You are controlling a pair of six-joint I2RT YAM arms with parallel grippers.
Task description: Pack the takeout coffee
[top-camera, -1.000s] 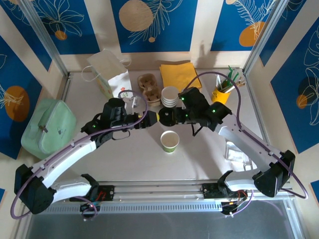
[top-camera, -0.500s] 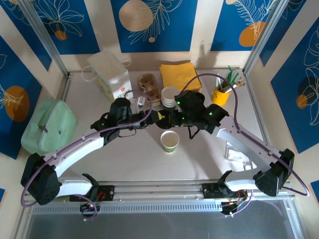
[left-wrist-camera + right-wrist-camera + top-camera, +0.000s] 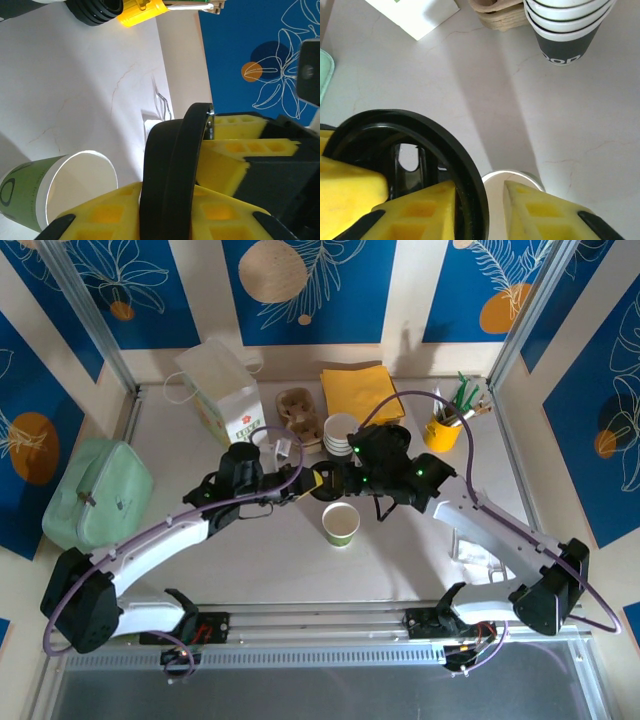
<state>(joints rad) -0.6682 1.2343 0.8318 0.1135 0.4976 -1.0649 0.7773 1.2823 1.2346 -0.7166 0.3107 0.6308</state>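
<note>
your left gripper [image 3: 165, 220] clamps the lid [image 3: 326, 481] above the table's middle; your right gripper [image 3: 480, 210] sits slack around its rim. the cup [image 3: 341, 524] stands uncovered toward the near edge. capping and bagging remain.

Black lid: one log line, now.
black lid: mid-air | left gripper: shut on black lid | right gripper: open around it | green cup: lidless, upright

A green paper cup [image 3: 341, 524], white inside, stands upright near the middle of the counter [image 3: 250, 560], its mouth open and uncovered. The round black lid [image 3: 325, 483] is up in the air on edge just behind the cup, apparently pinched by the left hand [image 3: 312, 481].
</note>
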